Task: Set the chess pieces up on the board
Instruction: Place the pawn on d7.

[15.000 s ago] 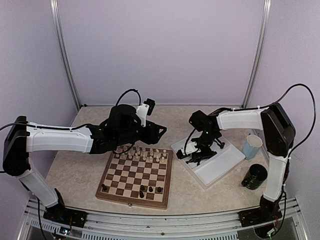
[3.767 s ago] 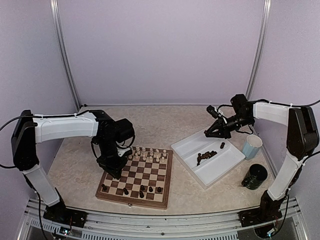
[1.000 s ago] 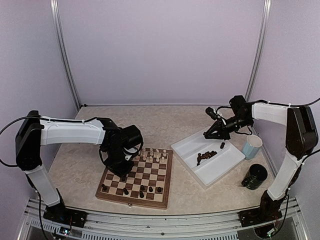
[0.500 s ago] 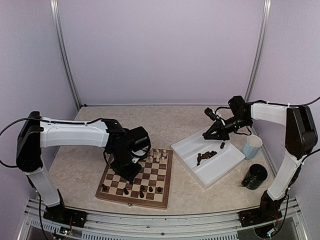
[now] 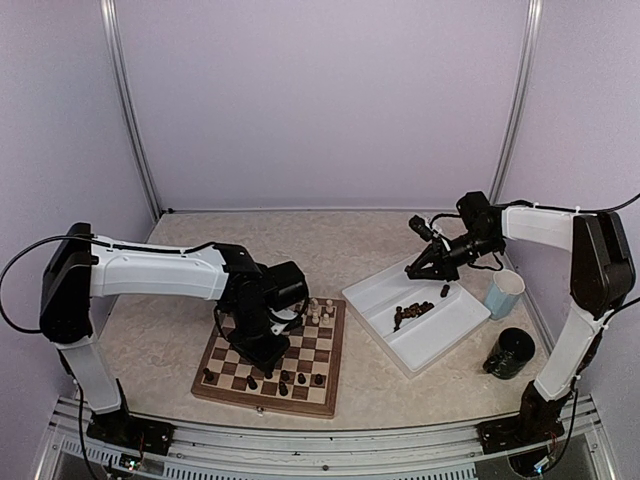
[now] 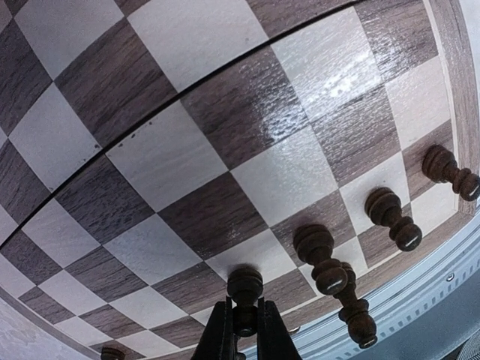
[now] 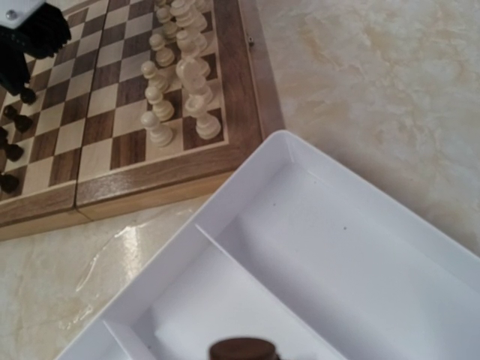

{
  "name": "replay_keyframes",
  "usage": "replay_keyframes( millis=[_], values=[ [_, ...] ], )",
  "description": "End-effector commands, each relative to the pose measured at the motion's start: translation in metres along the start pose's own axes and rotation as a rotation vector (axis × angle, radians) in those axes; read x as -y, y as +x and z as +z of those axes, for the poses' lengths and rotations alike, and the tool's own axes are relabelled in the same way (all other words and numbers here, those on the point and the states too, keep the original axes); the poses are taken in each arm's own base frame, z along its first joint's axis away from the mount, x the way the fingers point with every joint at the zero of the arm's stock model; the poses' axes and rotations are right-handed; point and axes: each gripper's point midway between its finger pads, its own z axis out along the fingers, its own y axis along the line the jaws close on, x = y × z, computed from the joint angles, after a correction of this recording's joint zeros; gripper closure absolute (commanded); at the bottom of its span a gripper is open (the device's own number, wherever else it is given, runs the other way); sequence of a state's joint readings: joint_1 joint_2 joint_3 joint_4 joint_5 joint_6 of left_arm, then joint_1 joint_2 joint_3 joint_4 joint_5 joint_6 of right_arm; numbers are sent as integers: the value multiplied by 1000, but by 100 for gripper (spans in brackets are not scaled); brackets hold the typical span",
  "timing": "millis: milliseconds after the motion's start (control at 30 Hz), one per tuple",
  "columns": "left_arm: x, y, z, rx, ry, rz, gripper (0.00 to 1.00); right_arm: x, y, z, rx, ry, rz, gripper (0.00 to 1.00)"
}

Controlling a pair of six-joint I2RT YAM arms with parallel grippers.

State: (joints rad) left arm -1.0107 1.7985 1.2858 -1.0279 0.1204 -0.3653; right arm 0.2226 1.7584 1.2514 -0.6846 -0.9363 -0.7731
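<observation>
My left gripper [image 6: 245,313] is shut on a dark pawn [image 6: 245,288], whose base hangs just over a square near the board's [image 5: 300,405] front edge. In the top view this left gripper [image 5: 262,352] is low over the board's middle-left. Other dark chess pieces [image 6: 322,259] stand along the near rows, and cream pieces [image 5: 318,310] fill the far rows. My right gripper [image 5: 415,268] hovers shut over the far corner of the white tray [image 5: 470,325]. Its fingers are out of the right wrist view, where only a dark piece's round base [image 7: 241,349] shows at the bottom edge.
Several loose dark pieces [image 5: 412,313] lie in the tray's middle compartment. A pale blue cup [image 5: 503,293] and a dark cup [image 5: 512,352] stand to the right of the tray. The tray's divider walls [image 7: 225,247] sit below my right wrist.
My left arm has moved down and toward the near rows of the board, and its gripper has shut on the dark pawn. The right arm has risen and turned.
</observation>
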Motion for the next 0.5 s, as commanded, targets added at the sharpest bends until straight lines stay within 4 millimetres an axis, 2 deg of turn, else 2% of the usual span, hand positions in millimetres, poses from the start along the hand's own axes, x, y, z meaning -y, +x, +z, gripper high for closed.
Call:
replay_keyframes(
  millis=[0,467],
  values=[
    [8,-6,0,8,19,21,97,-5,0,4,-4,-21,-5,97],
    [11,-11,3,9,24,24,94,-6,1,3,-5,-22,-5,97]
  ],
)
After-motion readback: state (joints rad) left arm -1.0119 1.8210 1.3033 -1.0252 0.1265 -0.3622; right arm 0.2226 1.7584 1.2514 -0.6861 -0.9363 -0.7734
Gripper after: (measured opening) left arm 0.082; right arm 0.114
